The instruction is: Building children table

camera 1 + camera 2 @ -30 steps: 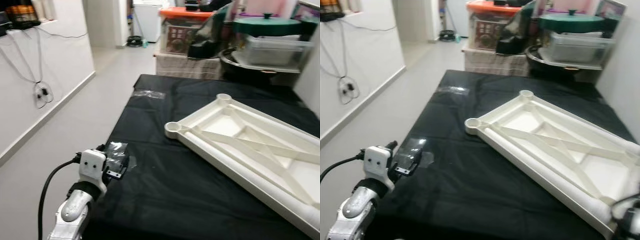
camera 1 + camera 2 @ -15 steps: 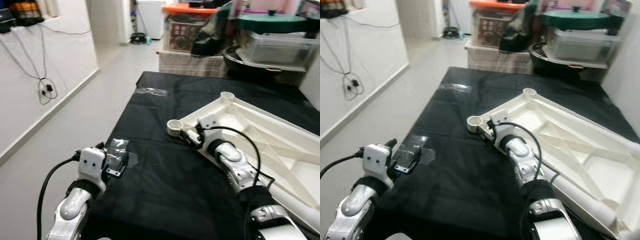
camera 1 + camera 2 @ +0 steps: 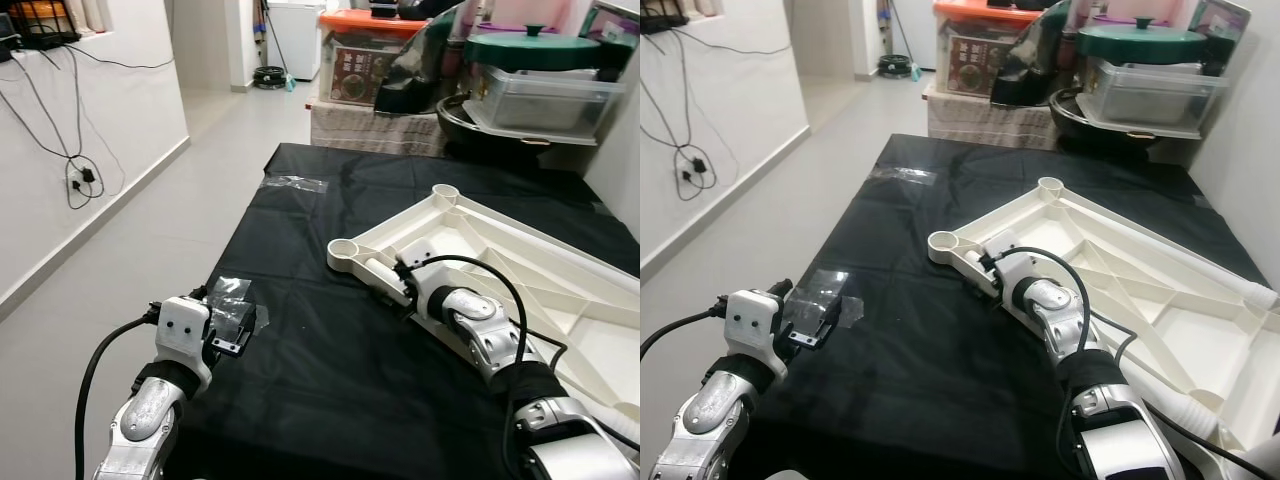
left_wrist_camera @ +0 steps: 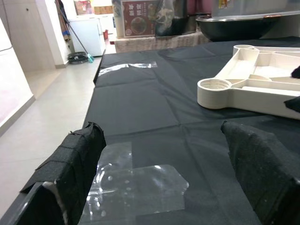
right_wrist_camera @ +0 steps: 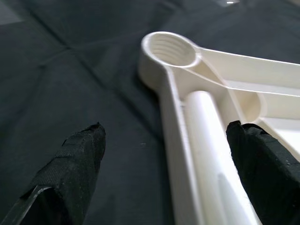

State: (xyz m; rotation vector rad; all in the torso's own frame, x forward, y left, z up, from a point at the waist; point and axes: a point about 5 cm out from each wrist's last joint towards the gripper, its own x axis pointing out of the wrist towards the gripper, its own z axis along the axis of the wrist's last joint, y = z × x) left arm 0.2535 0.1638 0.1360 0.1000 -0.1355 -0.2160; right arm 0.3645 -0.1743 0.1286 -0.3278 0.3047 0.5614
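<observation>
Right wrist view has the right hand (image 5: pixel 159 154) spread wide and empty over a loose white leg (image 5: pixel 211 140) resting in the upturned tabletop (image 3: pixel 520 260) beside its near corner socket. No leg looks fitted yet; the threaded socket (image 5: pixel 171 49) stands empty. The left hand (image 4: pixel 164 173), open, holds nothing near the left edge.

Tabletop (image 3: pixel 520 255) on cloth (image 3: pixel 330 340), right; plastic film (image 3: pixel 232 300) at left edge.

The right gripper (image 3: pixel 985 268) rests at the white tabletop (image 3: pixel 1120 290) near its threaded corner socket (image 3: pixel 943 242).
</observation>
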